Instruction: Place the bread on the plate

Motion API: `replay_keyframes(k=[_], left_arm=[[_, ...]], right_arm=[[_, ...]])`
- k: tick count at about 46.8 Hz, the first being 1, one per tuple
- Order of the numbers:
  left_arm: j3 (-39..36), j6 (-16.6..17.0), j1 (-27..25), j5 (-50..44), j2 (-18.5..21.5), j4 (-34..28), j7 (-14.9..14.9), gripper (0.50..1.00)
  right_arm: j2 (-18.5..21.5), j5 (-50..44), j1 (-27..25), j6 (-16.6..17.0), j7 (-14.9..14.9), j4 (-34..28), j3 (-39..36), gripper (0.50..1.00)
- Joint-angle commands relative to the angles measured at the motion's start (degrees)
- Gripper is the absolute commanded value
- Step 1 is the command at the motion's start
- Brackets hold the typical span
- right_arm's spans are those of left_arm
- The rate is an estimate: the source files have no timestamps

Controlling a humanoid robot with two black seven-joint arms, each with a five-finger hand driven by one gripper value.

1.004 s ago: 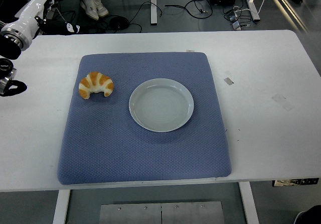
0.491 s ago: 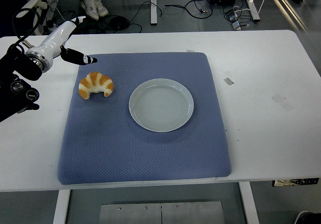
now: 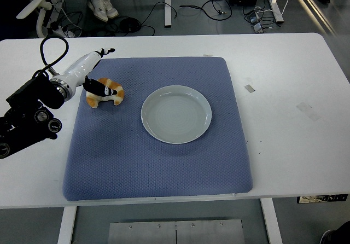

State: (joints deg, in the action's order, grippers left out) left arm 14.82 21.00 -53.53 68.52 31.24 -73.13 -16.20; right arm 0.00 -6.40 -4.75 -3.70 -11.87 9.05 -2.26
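Observation:
The bread is a golden croissant (image 3: 109, 96) lying on the left part of a blue mat (image 3: 158, 162). An empty pale grey plate (image 3: 176, 114) sits on the middle of the mat, to the right of the croissant. My left hand (image 3: 104, 71) reaches in from the left edge and is over the croissant's upper left side. Its fingers are spread, with a dark thumb tip over the croissant's top and the other fingertips pointing to the far side. It holds nothing. My right arm is out of view.
The mat lies on a white table (image 3: 295, 145). Small tape pieces (image 3: 249, 88) are stuck on the table to the right of the mat. Beyond the far edge are floor cables, table legs and a person's shoes (image 3: 101, 6).
My left arm has swung in from the far left and lowered. The hand has moved from the table's left corner to right over the croissant. The croissant and the plate have not moved.

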Motion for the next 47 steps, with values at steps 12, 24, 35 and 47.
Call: replay_keyframes(k=[12,24,35,47], left_arm=[[-0.23,-0.17,-0.09,3.01,0.84,-1.14,-2.35,0.955],[-1.81,-0.25,-0.97,2.58,1.99,-2.99,-3.14,0.954],[-4.45,-0.78,-1.14,3.55,1.90,-2.90,-4.19,0.954],[-4.80,-0.78,-1.14,4.07,1.99,-2.37,-4.19,0.927]], right_arm=[[0.00,-0.02,0.00,0.01,0.01,0.00,0.06,1.000],[0.00,-0.02,0.00,0.01,0.01,0.00,-0.03,1.000],[0.00,-0.02,0.00,0.01,0.01,0.00,0.06,1.000],[0.00,-0.02,0.00,0.01,0.01,0.00,-0.03,1.000]])
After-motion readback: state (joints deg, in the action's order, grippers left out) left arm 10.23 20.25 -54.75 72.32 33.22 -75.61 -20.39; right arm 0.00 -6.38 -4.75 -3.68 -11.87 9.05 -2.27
